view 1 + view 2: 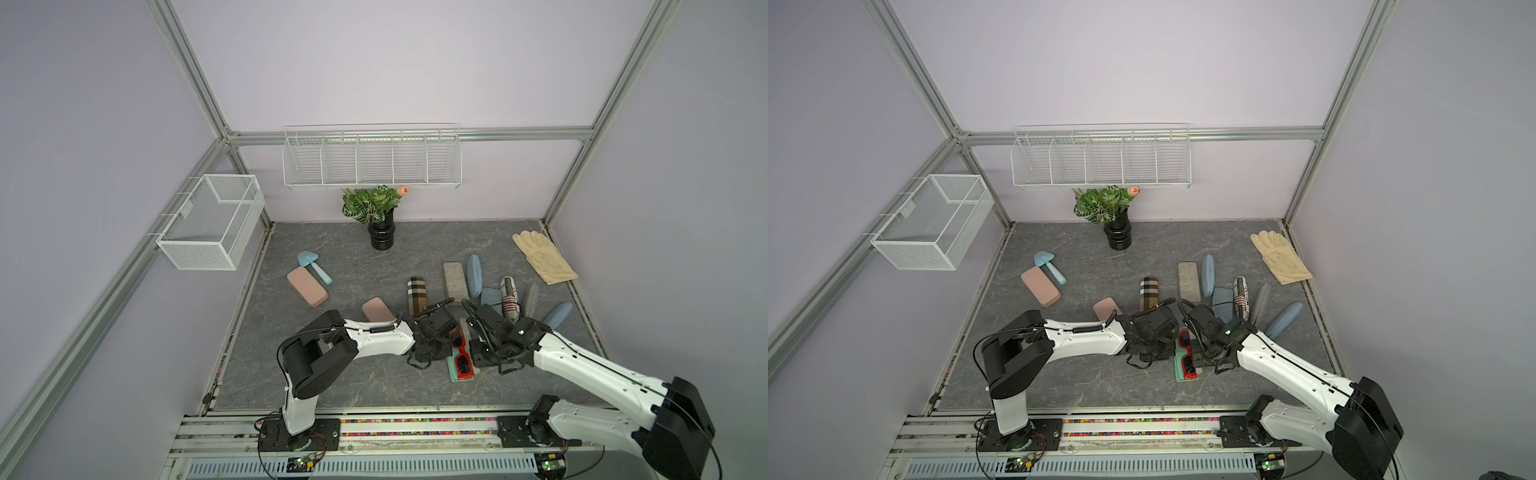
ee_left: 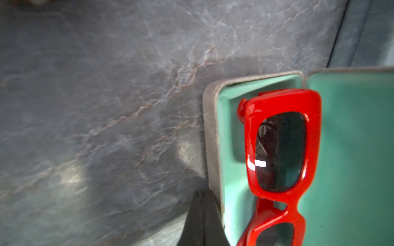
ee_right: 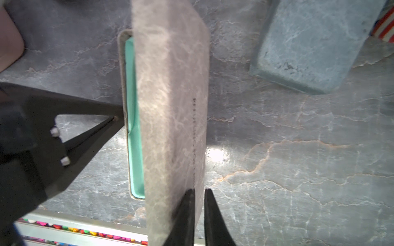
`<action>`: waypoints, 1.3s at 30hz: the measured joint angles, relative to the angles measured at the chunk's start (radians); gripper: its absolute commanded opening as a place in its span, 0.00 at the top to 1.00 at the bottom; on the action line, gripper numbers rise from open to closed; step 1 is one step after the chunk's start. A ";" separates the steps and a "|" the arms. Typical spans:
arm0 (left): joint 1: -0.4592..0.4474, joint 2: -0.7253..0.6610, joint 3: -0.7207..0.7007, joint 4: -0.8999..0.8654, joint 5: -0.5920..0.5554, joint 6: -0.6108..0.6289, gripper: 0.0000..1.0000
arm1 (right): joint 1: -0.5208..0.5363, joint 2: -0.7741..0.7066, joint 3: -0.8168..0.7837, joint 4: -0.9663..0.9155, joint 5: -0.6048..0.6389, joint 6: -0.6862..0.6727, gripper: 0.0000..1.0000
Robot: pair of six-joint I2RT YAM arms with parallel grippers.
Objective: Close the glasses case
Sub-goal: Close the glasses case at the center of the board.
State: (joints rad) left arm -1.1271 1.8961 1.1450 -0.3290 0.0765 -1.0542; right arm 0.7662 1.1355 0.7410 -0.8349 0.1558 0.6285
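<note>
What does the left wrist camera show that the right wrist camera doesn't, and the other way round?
Only the left wrist view: red sunglasses lying on teal lining. Only the right wrist view: the lid from its grey outside, the right gripper with nearly closed jaws at its edge, a multicoloured strip on the front rail. Both: the open glasses case, the left gripper against its rim, the marble table.

We see red sunglasses (image 2: 281, 147) with dark lenses. Their glasses case (image 2: 351, 149) is grey outside, green inside. We also see a tan-and-black checked case (image 1: 415, 296), a pink case (image 1: 306, 286) and a cream glove (image 1: 544, 257).
</note>
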 measured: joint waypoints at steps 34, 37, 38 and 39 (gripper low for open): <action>-0.003 0.014 0.013 0.025 0.023 -0.007 1.00 | 0.004 0.138 -0.004 0.190 -0.091 0.030 0.87; -0.006 0.014 0.010 0.032 0.026 -0.007 1.00 | 0.008 0.138 -0.007 0.214 -0.097 0.040 0.87; -0.006 0.014 0.008 0.035 0.026 -0.007 1.00 | 0.009 0.137 -0.007 0.214 -0.095 0.045 0.85; -0.006 0.014 0.007 0.036 0.026 -0.007 1.00 | 0.011 0.133 -0.007 0.212 -0.091 0.048 0.82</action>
State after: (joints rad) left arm -1.1328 1.9099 1.1522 -0.2928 0.1020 -1.0615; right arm 0.7769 1.2686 0.7338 -0.6224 0.0647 0.6765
